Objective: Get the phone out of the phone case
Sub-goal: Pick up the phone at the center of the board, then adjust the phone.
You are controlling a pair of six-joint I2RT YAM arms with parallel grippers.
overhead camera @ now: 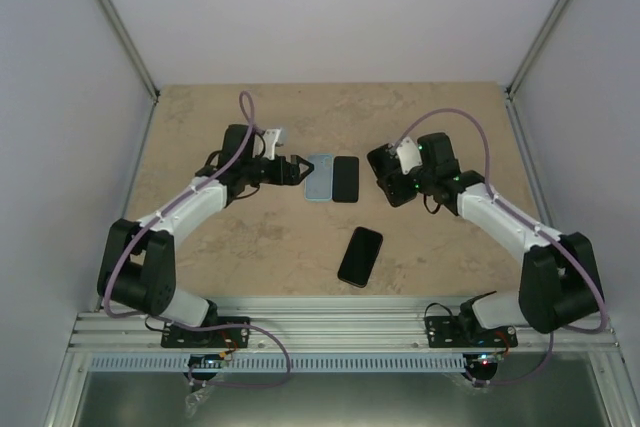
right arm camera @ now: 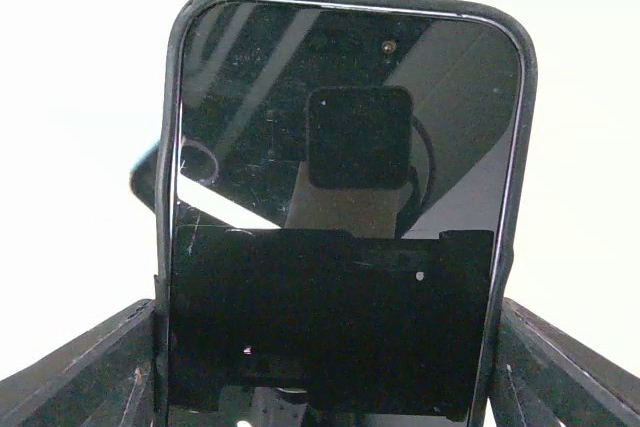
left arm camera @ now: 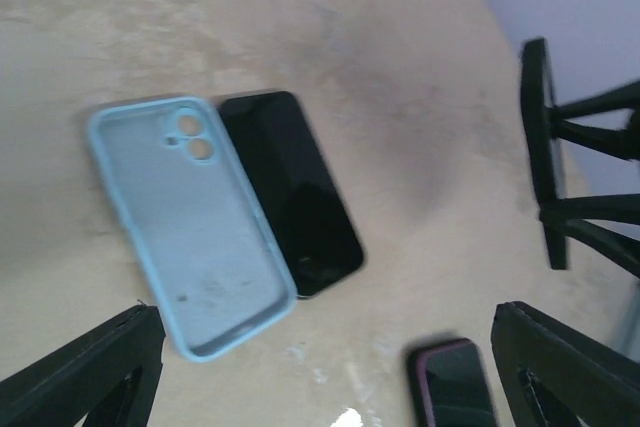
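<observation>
My right gripper (overhead camera: 392,183) is shut on a phone in a dark case (right arm camera: 340,197) and holds it upright off the table, with the screen facing the wrist camera; its fingers (right arm camera: 90,372) press on the case's two long edges. My left gripper (overhead camera: 296,169) is open and empty, just left of an empty light blue case (overhead camera: 319,178) that lies inside up. A bare black phone (overhead camera: 345,179) lies touching the blue case on its right. In the left wrist view the blue case (left arm camera: 190,222) and the bare phone (left arm camera: 295,192) lie ahead of the open gripper (left arm camera: 325,347).
A third phone in a dark purple-edged case (overhead camera: 360,256) lies screen up near the front middle of the table; it also shows in the left wrist view (left arm camera: 455,387). The beige table (overhead camera: 230,257) has grey walls on three sides.
</observation>
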